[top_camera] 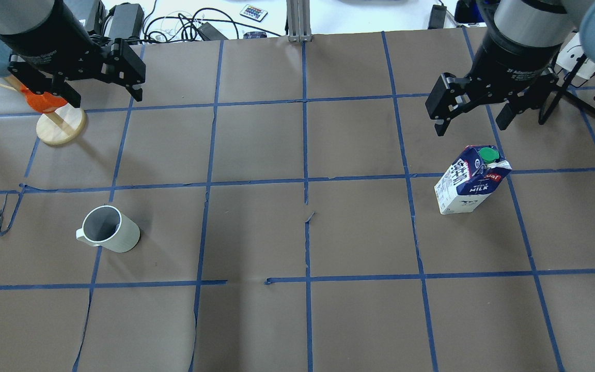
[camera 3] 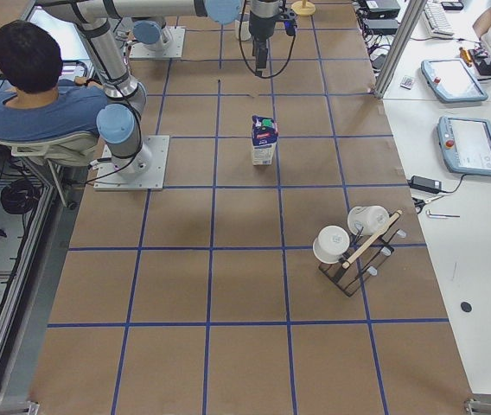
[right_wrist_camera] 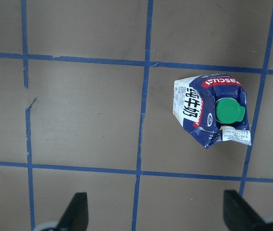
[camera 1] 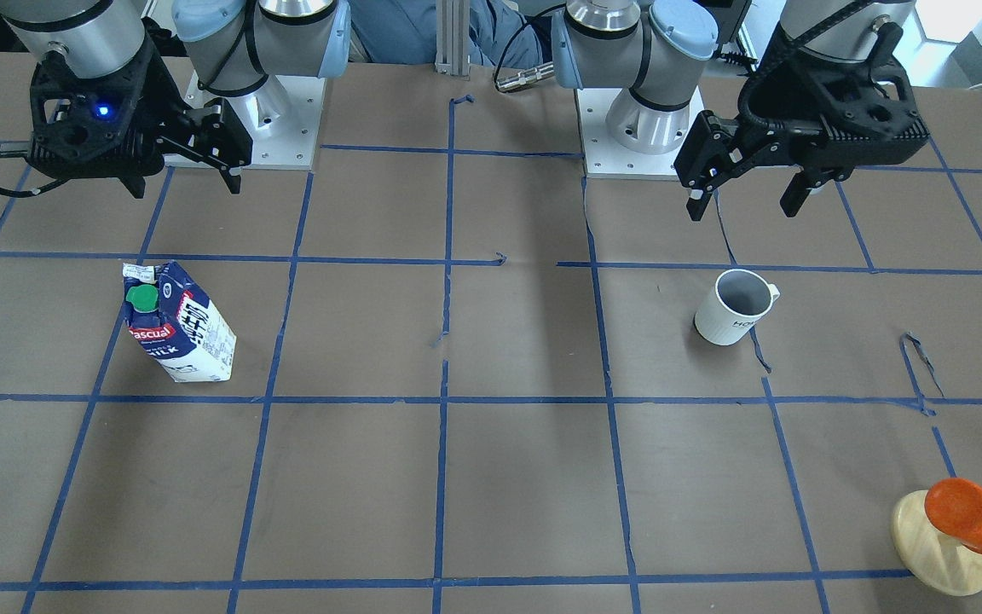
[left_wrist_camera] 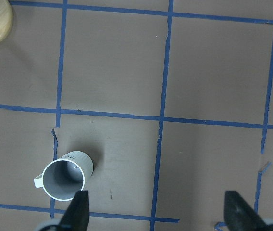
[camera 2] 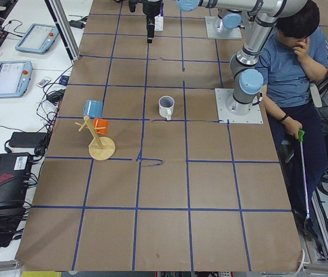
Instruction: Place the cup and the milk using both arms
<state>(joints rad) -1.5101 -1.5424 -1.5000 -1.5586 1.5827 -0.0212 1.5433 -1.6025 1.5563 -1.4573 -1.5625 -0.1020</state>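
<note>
The white cup (camera 1: 734,307) stands upright on the brown table, handle to the side; it also shows in the overhead view (top_camera: 109,236) and the left wrist view (left_wrist_camera: 65,175). My left gripper (camera 1: 742,205) is open and empty, raised above the table and well clear of the cup. The blue and white milk carton (camera 1: 180,324) with a green cap stands upright, also in the overhead view (top_camera: 470,181) and the right wrist view (right_wrist_camera: 213,113). My right gripper (camera 1: 184,183) is open and empty, raised beside the carton without touching it.
An orange mug on a wooden stand (camera 1: 973,512) sits near the table edge on my left, under my left wrist in the overhead view (top_camera: 44,101). A rack with white cups (camera 3: 349,242) stands on my right. A person (camera 2: 288,57) sits behind the arm bases.
</note>
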